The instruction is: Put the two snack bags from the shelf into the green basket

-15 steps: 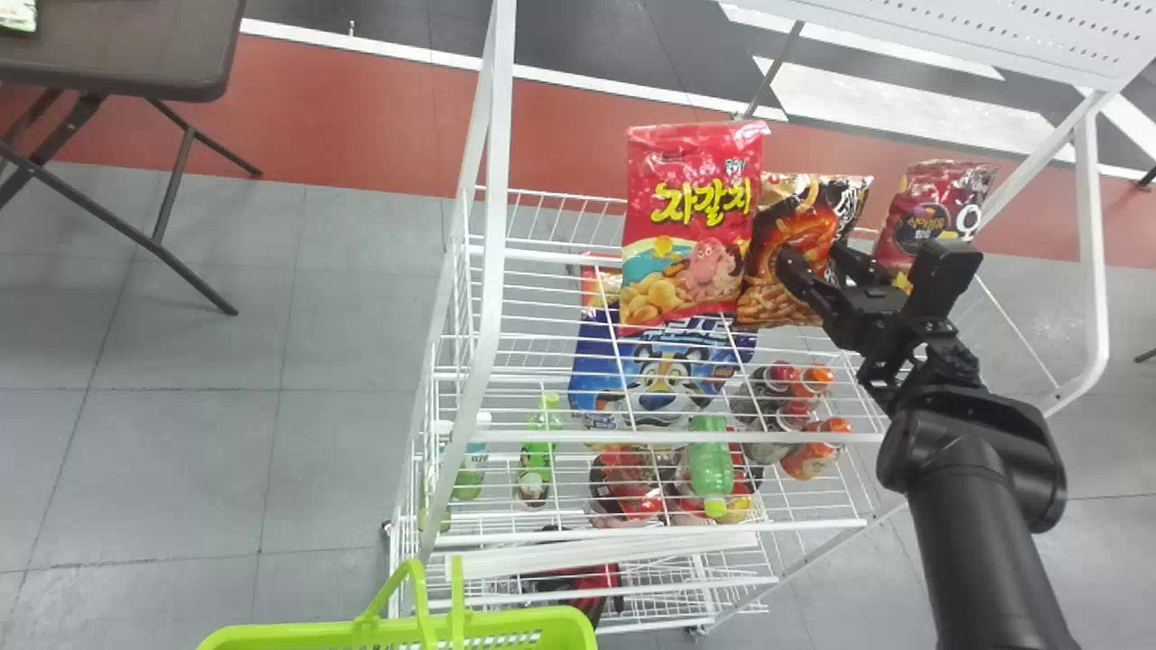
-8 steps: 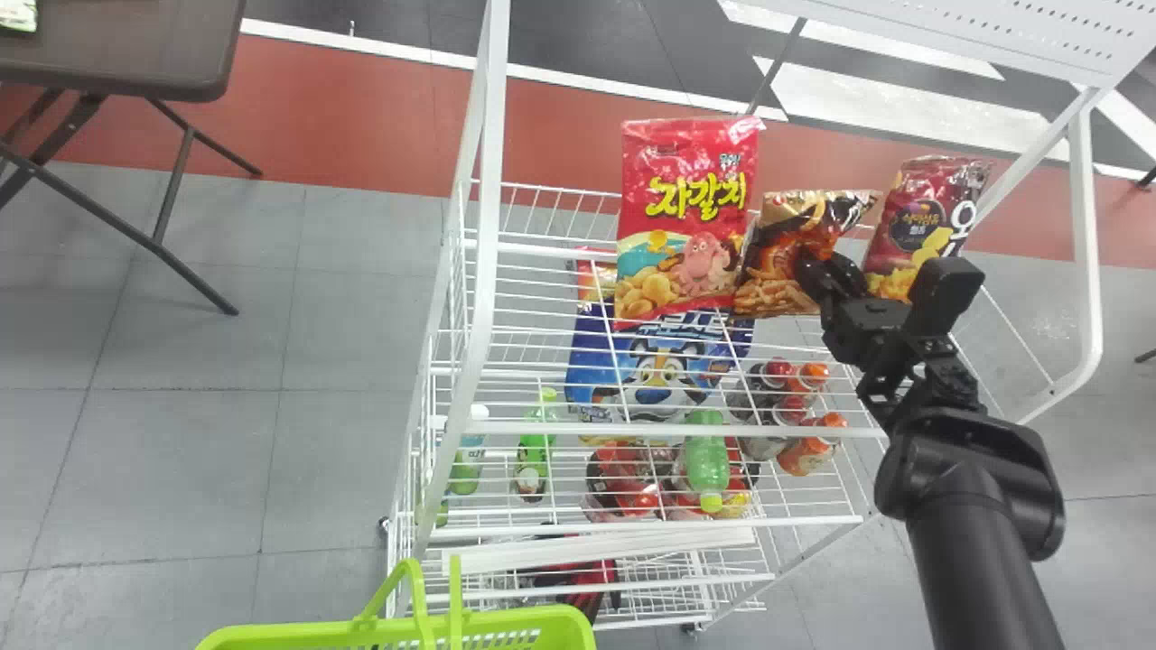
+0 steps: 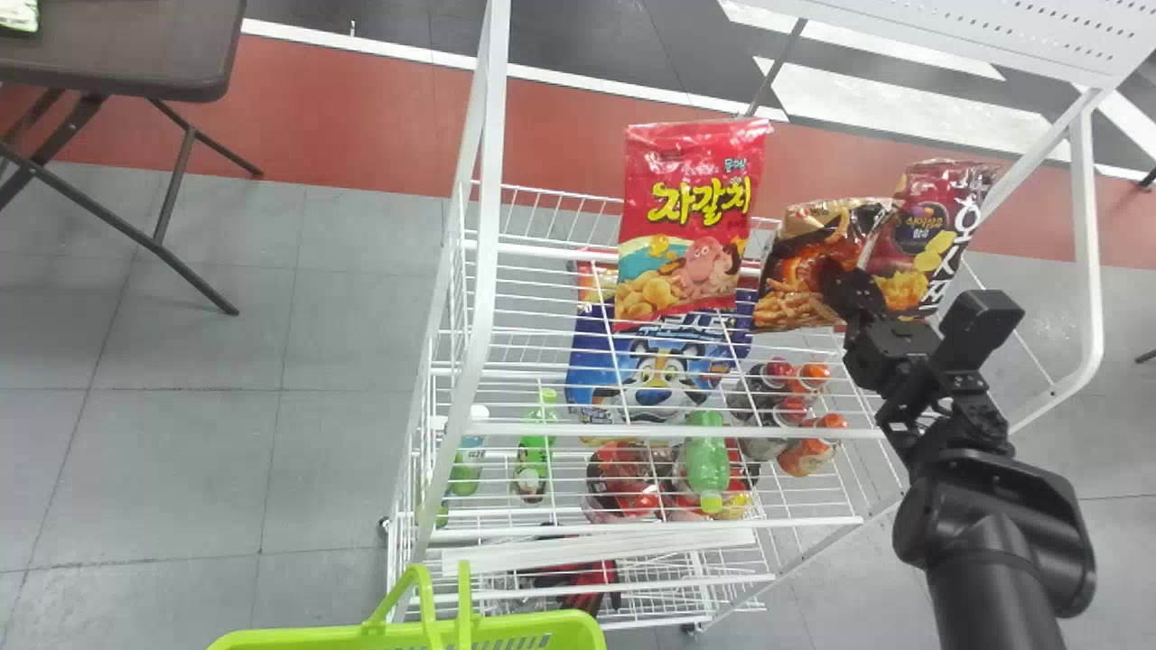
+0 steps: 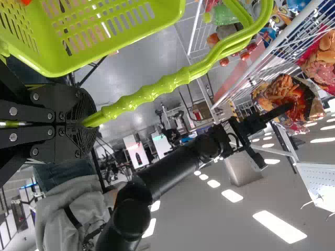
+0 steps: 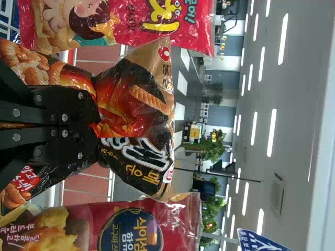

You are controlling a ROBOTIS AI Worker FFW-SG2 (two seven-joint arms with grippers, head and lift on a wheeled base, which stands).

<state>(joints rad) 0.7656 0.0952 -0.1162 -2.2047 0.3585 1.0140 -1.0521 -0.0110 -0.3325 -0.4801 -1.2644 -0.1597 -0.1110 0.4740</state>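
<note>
Black fingers (image 5: 73,112) of the right gripper (image 5: 98,123) are closed on the orange-and-black snack bag (image 3: 790,271), its film pinched and creased across the middle. Bag stands at the top level of the white wire rack (image 3: 632,437); whether its base bears on the wires cannot be told. Neighbours: red bag (image 3: 686,217) on the robot's left, maroon bag (image 3: 921,235) on its right, the latter partly overlapped in the head view. Farther out, the left gripper (image 4: 86,123) has its fingers shut round the handle (image 4: 152,97) of the green basket (image 3: 524,625), low and nearer the robot.

Step in hand, as judged: securing one bag for removal. Next move calls for a lift clear of rack and neighbours, then a carry left and back over the basket's opening, basket held steady.
</note>
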